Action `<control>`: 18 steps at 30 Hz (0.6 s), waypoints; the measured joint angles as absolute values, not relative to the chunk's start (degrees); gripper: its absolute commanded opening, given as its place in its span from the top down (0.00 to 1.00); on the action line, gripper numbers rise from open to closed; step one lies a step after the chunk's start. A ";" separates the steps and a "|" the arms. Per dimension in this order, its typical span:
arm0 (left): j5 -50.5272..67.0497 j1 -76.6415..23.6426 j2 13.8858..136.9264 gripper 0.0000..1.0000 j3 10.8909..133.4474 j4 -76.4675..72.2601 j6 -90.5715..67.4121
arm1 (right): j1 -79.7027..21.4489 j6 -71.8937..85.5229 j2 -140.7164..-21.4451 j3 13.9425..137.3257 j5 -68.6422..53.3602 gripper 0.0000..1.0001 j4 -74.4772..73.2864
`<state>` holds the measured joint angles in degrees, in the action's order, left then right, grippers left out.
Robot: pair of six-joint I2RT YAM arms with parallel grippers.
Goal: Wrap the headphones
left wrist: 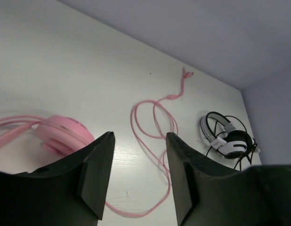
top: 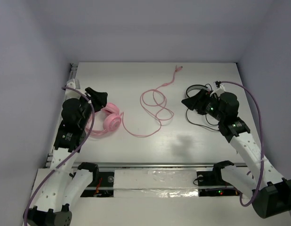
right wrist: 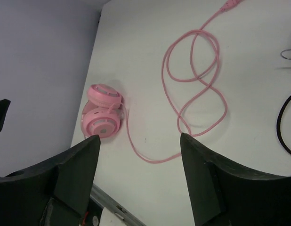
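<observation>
The pink headphones lie folded on the white table at the left, ear cups side by side. Their long thin pink cable runs right in loose loops to its plug at the back. My left gripper is open and empty, high above and behind the headphones. In the left wrist view an ear cup sits left of the fingers and the cable lies ahead. My right gripper is open and empty, right of the cable loops. The right wrist view shows the headphones and cable below.
Black-and-white headphones with a thin black cable lie at the right, mostly under my right wrist in the top view. Grey walls close the table on the back and both sides. A metal rail runs along the near edge.
</observation>
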<state>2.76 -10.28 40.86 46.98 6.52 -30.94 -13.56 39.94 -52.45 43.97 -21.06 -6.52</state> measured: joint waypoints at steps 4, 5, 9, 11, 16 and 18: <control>-0.80 -10.28 43.29 0.60 49.76 12.23 -31.35 | -15.53 39.27 -52.03 42.85 -19.33 0.82 -6.37; -1.74 -10.28 43.72 0.65 50.04 13.74 -31.70 | -16.25 39.24 -51.92 42.65 -19.14 0.99 -6.09; -4.84 -10.28 44.95 1.00 51.03 21.30 -33.78 | -18.17 39.22 -51.37 42.22 -18.46 1.00 -5.54; -6.61 -10.28 46.87 1.00 52.60 25.54 -34.85 | -19.00 39.13 -51.31 42.22 -18.24 1.00 -5.52; -10.37 -9.15 53.56 1.00 53.87 31.29 -35.46 | -19.99 38.76 -51.29 42.24 -18.26 1.00 -5.43; -10.41 -7.70 57.04 1.00 52.86 31.57 -35.62 | -19.99 38.74 -51.29 42.19 -18.55 1.00 -4.95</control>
